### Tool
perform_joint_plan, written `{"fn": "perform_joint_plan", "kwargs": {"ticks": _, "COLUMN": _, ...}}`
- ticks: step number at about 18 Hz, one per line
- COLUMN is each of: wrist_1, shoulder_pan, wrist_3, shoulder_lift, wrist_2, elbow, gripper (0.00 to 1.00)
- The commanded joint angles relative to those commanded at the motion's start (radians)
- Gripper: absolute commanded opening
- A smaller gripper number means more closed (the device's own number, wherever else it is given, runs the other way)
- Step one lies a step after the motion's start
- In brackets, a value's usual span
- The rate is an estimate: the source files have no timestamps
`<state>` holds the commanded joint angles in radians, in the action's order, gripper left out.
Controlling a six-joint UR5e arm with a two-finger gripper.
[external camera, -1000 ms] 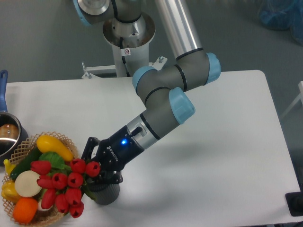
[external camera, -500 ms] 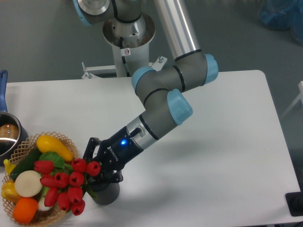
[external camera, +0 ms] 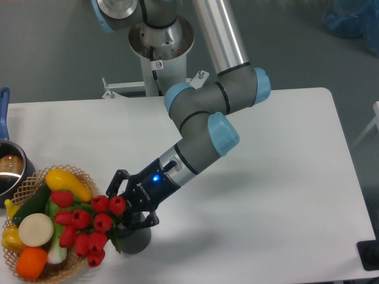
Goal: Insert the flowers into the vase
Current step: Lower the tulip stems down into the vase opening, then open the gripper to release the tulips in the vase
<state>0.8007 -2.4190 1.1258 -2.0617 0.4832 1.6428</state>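
The flowers (external camera: 83,228) lie with their long axis slanting: the red buds fan out to the left and near side, over the right edge of the wicker basket (external camera: 80,177), while the green stems run right toward the vase (external camera: 134,239). The vase stands upright on the white tabletop (external camera: 266,195) near the front edge, just right of the basket; only its dark ribbed lower side shows, as the pincer (external camera: 125,208) and the stems cover its rim. Whether the stems are inside the mouth cannot be made out.

The pincer reaches down from the upper right, its black fingers closed around the stem end of the flowers right above the vase.

The basket holds a yellow squash (external camera: 66,182), a dark green cucumber (external camera: 32,204), a white round piece (external camera: 35,229) and an orange fruit (external camera: 31,262); the buds hide part of these. A metal pot (external camera: 10,171) with a blue handle sits at the far left, cut off by the frame edge. The arm (external camera: 207,127) stretches across the middle of the tabletop.
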Motion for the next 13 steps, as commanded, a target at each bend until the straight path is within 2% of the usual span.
{"fn": "perform_joint_plan", "kwargs": {"ticks": 3, "wrist_1": 0.0, "shoulder_pan": -0.014, "wrist_3": 0.034, "shoulder_lift": 0.005, "wrist_2": 0.0, "elbow": 0.028, "gripper": 0.64}}
{"fn": "perform_joint_plan", "kwargs": {"ticks": 5, "wrist_1": 0.0, "shoulder_pan": -0.032, "wrist_3": 0.034, "shoulder_lift": 0.035, "wrist_2": -0.002, "elbow": 0.048, "gripper": 0.67}}
{"fn": "perform_joint_plan", "kwargs": {"ticks": 13, "wrist_1": 0.002, "shoulder_pan": -0.077, "wrist_3": 0.005, "shoulder_lift": 0.067, "wrist_2": -0.009, "elbow": 0.071, "gripper": 0.89}}
